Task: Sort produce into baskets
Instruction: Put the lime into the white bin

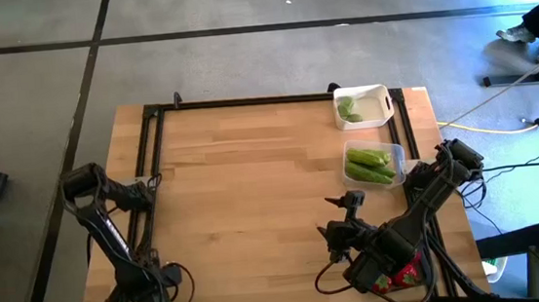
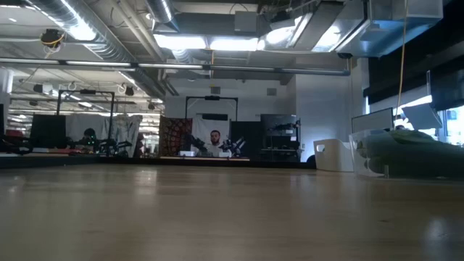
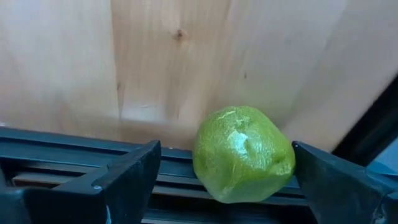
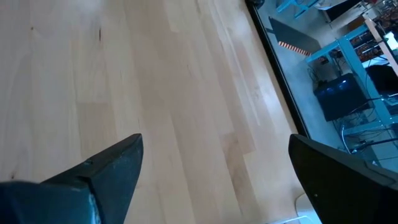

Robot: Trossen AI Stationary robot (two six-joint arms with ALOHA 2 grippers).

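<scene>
Left gripper (image 3: pixel 221 180), jaws spread around an ungripped lime (image 3: pixel 244 154) at the table's (image 1: pixel 254 191) left rail; right gripper (image 4: pixel 214 180) open, empty; across the table, white basket (image 1: pixel 363 107) and clear basket (image 1: pixel 376 164) already hold greens

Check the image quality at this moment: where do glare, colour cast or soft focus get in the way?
High view: evenly lit, though the floor at the upper right is washed in blue light. Low view: bright ceiling lights flare; the table is dim and soft up close. Left wrist view: a glossy highlight sits on the lime; the left gripper fingers look fairly sharp. Right wrist view: the right gripper fingers are out of focus.
</scene>
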